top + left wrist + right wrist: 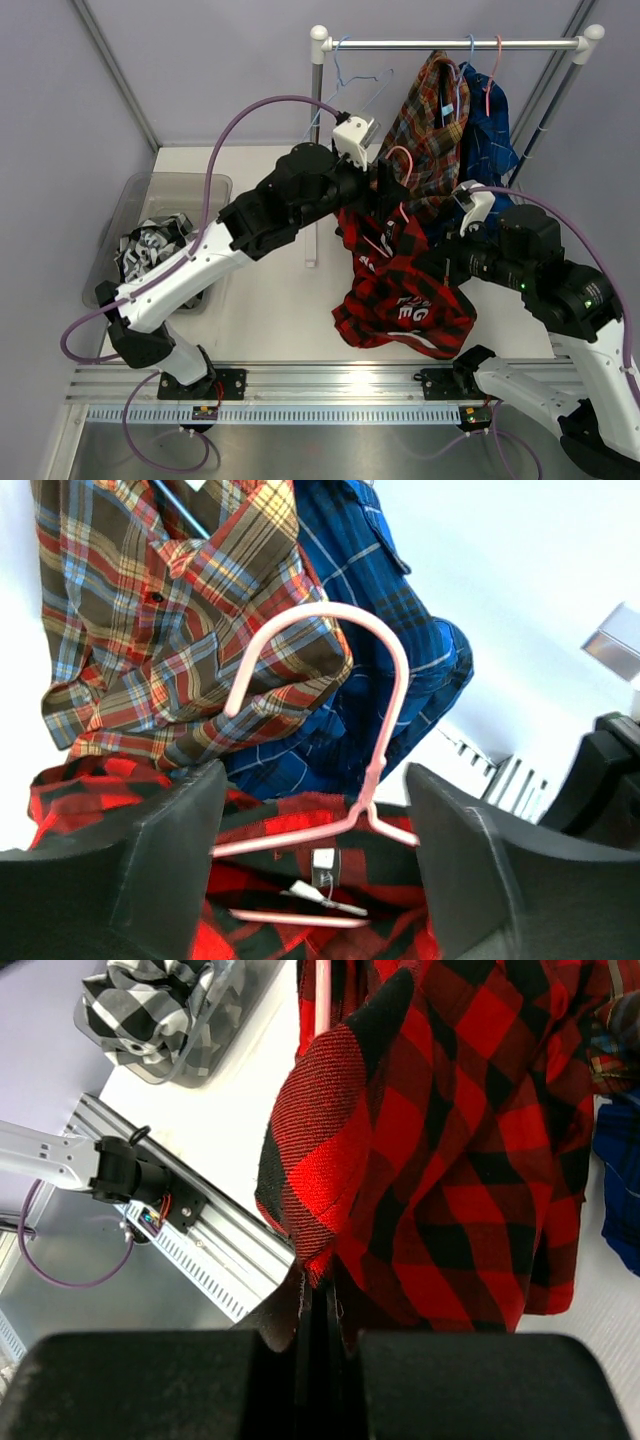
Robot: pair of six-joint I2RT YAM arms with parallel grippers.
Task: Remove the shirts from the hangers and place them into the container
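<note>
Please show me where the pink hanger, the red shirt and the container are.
pink hanger (376, 776), left wrist view, on its neck below the hook.
red shirt (450, 1160), right wrist view, on the middle of the cloth.
container (185, 176), top view, on its far rim.

The outer ends of the pink hanger vanish inside the red-and-black shirt; that shirt's white lettering is partly hidden by folds. From above, the fingertips of the right gripper are hidden under the same shirt.

Your white tabletop carries a translucent smoky-grey plastic bin at left and a silver metal post at upper centre.
</note>
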